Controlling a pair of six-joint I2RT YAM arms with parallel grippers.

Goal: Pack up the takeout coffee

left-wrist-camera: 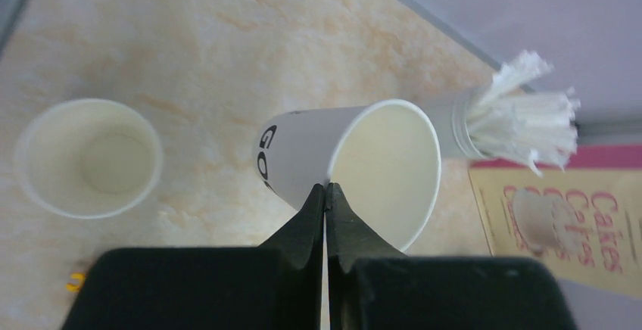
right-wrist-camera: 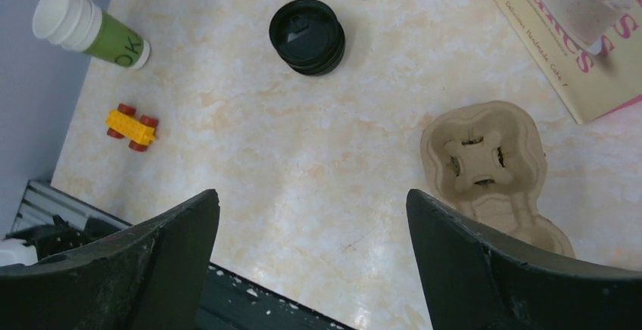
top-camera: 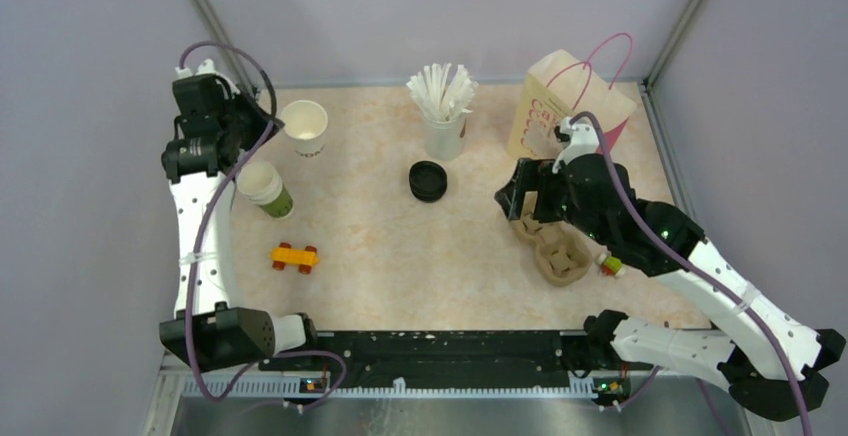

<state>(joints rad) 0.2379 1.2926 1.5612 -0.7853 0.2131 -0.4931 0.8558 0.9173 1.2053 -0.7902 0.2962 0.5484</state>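
**Right fingers**: spread wide, holding nothing, poised above the bench. Straight ahead of the gap between them, well apart, lies a small stack of round black cup lids; nothing touches it. Nearer, just beyond the finger on the bag side, lies the moulded pulp cup carrier; further out that way, the paper cake bag. Off the other finger, a yellow toy car and a stack of cream-and-green cups.

**Left fingers**: pressed together on the rim of an open white paper cup, holding it up. The lids are well apart from them.

**Handling, as I judge it:** a light stack of stiff, slick lids; loose, so I would keep it upright. I would close the right fingers across the edges of the stack, gently, rather than on the top lid alone.
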